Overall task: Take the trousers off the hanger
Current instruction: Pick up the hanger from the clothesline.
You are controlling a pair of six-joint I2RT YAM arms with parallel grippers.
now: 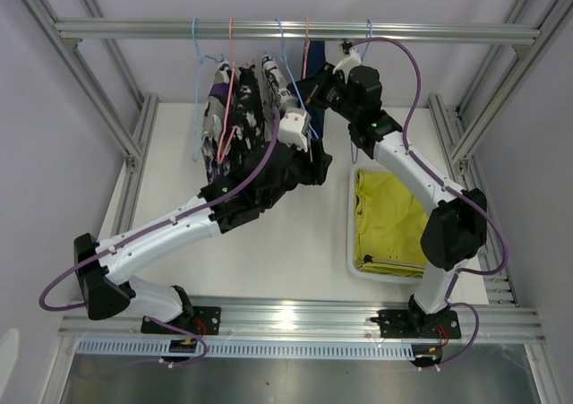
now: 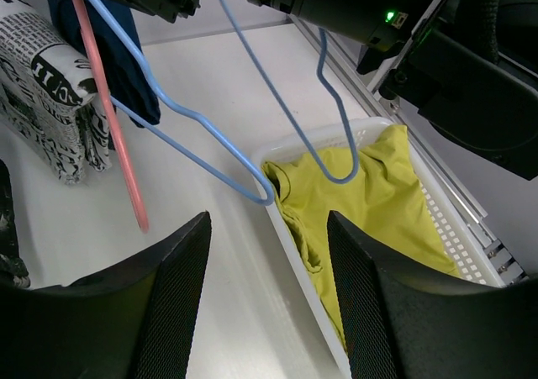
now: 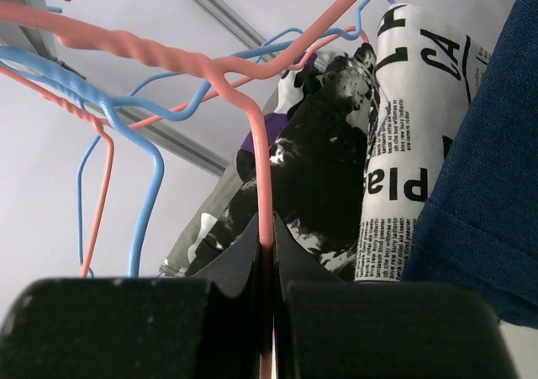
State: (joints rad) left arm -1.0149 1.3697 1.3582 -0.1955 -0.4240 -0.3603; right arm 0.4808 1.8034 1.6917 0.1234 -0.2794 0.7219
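Patterned black, white and purple trousers [image 1: 235, 122] hang folded on hangers from the top rail, with a newsprint-patterned pair [image 3: 420, 118] beside them. Navy trousers [image 3: 496, 186] hang to their right; they also show in the top view [image 1: 314, 126]. The yellow-green trousers [image 1: 389, 220] lie in a white basket [image 1: 351, 243]. My right gripper [image 3: 266, 236] is shut on the wire of a pink hanger [image 3: 262, 169], just left of the navy trousers. My left gripper [image 2: 269, 228] is open and empty, below the hangers and above the basket's left rim [image 2: 294, 253].
Bare blue hangers [image 2: 193, 152] dangle in front of my left gripper, and a pink hanger arm [image 2: 109, 118] hangs at its left. An aluminium frame with a top rail [image 1: 286, 32] surrounds the white table. My right arm [image 1: 421, 171] passes over the basket.
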